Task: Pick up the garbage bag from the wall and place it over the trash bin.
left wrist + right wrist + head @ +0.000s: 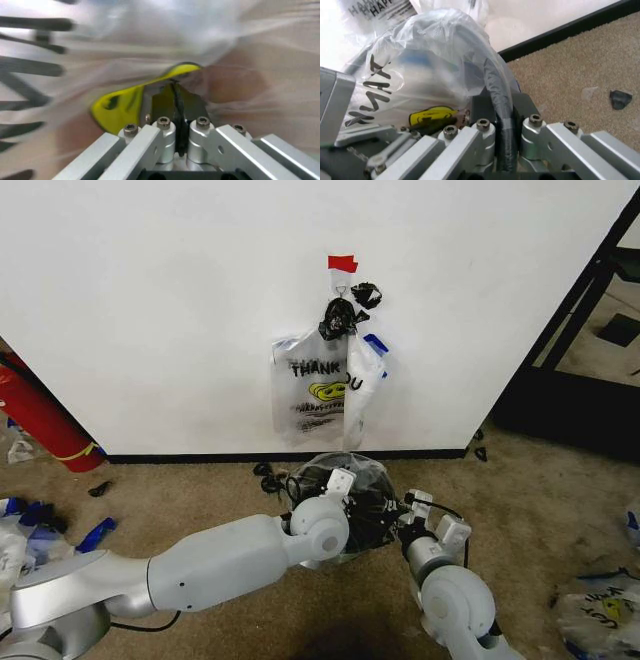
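Left gripper [176, 112]: fingers together, pinching a fold of the garbage bag [165, 45] by the yellow smiley print; thin film drapes close ahead of the fingertips.

Right gripper [502, 123]: fingers clamped on the dark rim of the trash bin [495, 86], with bag film apparently caught under them.

Garbage bag, head view [368, 478]: lies bunched over the trash bin [355, 510], left gripper [335, 485] over the middle of the bin and right gripper [420, 515] at the right side of the rim. Both stand about equally near; the bag's spread runs across the bin mouth.

Other bags: more printed bags [312, 385] hang on the wall [150, 300] beyond the bin, below a red tape patch [342, 263].

Hidden or unclear: the left arm covers much of the bin; its mesh and base cannot be made out. How far the film wraps the far rim cannot be told.
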Available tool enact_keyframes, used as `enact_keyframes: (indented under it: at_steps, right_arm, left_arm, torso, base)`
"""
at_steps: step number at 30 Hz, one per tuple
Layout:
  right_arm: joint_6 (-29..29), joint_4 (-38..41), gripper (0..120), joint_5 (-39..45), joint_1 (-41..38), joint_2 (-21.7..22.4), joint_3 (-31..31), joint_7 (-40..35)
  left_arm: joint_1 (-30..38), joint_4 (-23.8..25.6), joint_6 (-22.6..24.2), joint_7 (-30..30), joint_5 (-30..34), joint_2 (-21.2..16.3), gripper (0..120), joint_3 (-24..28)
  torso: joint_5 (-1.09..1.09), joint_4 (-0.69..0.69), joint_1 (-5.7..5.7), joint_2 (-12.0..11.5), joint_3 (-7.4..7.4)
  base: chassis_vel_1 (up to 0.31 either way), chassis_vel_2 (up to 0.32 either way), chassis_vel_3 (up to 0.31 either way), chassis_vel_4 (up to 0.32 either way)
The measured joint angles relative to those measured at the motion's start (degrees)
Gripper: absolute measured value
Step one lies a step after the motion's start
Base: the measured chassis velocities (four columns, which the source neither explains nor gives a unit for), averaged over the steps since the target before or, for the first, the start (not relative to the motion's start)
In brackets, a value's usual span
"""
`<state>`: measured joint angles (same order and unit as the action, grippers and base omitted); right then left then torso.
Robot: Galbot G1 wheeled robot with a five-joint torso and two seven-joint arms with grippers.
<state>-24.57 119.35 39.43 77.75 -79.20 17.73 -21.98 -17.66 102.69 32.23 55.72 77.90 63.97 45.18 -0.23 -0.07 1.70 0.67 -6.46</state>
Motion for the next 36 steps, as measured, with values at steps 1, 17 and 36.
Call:
enact_keyframes:
  at_steps: [1,17,36]
  right_arm:
    - [0.0,0.16,1,-0.01,0.04,-0.01,-0.08,0.01]
    - [0.33,2.17,1,-0.71,1.0,0.28,-0.95,0.75]
    - [0.27,2.72,1,-0.59,0.89,0.37,-1.18,0.68]
  left_arm:
    - [-0.01,0.12,0.02,-0.11,0.32,0.11,0,0.07]
    - [-0.03,-5.65,0.81,-1.2,-0.94,1.87,0,1.16]
    - [-0.39,-4.85,1.17,-4.5,-0.38,1.45,0,1.41]
  torso:
    - [0.0,0.0,0.0,0.0,0.0]
    - [0.0,0.0,0.0,0.0,0.0]
    - [0.0,0.0,0.0,0.0,0.0]
  base:
    - [0.0,0.0,0.0,0.0]
    - [0.0,0.0,0.0,0.0]
    - [0.0,0.0,0.0,0.0]
